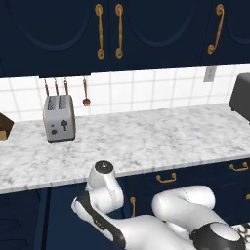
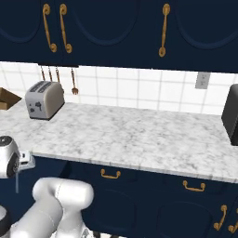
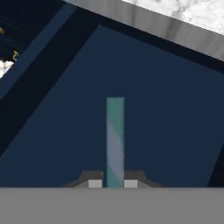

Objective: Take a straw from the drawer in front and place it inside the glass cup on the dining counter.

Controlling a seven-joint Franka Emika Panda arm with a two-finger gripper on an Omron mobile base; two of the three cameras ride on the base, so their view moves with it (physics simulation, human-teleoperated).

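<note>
Gripper point(image 3: 113, 183) fingertips are pinched on thin, pale teal-white straw point(image 3: 115, 140), pointing to 12 o'clock over navy drawer point(image 3: 144, 100) interior; extraction judged underway; lift, then carriage to the cup, is required next.

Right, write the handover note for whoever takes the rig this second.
Gripper: shut on the straw, which stands straight up between the fingertips in the hand view, with the dark navy inside of the drawer behind it.
In the right base view the straw hangs as a thin line below the hand, at the left, under the marble worktop.
Done: straw gripped.
Left: bring it clear of the drawer, take it to the glass cup on the dining counter, drop it inside.
</note>
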